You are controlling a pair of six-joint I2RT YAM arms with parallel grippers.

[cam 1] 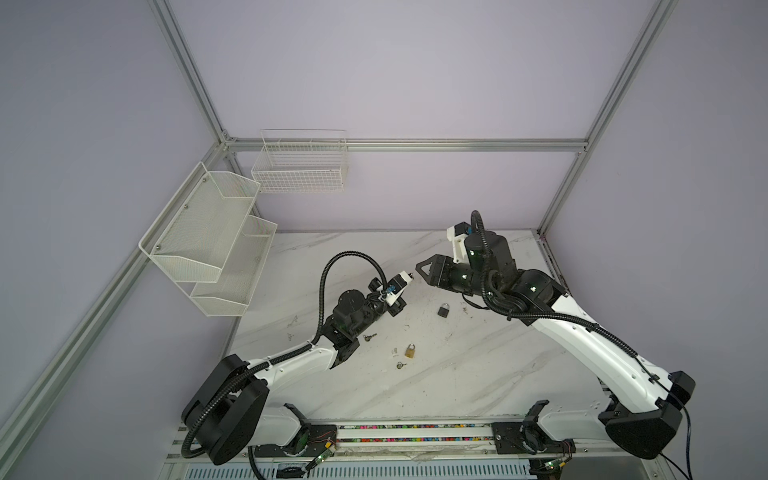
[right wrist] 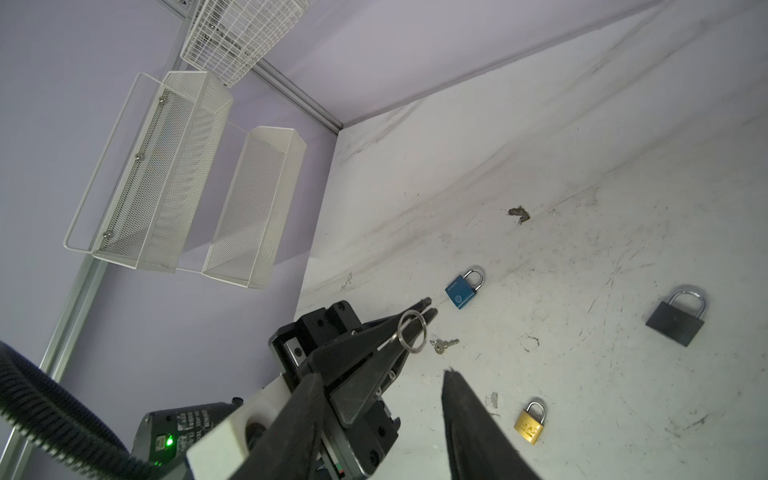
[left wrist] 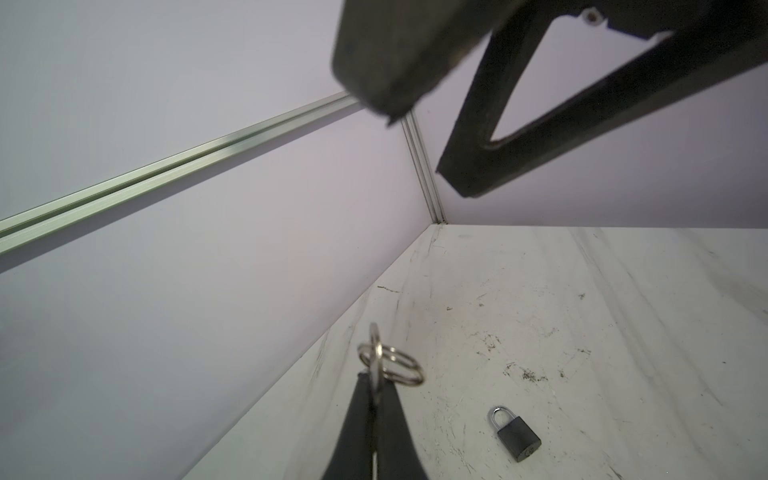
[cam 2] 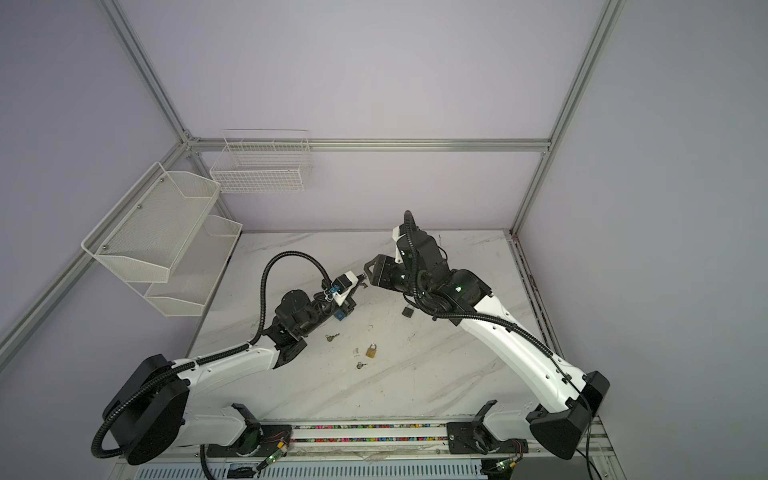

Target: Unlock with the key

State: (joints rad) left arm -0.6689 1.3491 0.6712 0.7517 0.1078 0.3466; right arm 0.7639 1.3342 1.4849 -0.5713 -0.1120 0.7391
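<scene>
My left gripper is shut on a silver key, which stands on edge out of the fingertips with its key ring hanging beside it. It is held above the table's back middle, left gripper tip to tip with my right gripper. The right gripper is open and holds nothing; its two dark fingers hover just above the key. Three padlocks lie on the table: a black padlock, a blue padlock and a brass padlock.
Two loose keys lie on the marble table near the brass padlock. White mesh shelves and a wire basket hang on the left and back walls. Aluminium frame posts stand at the corners.
</scene>
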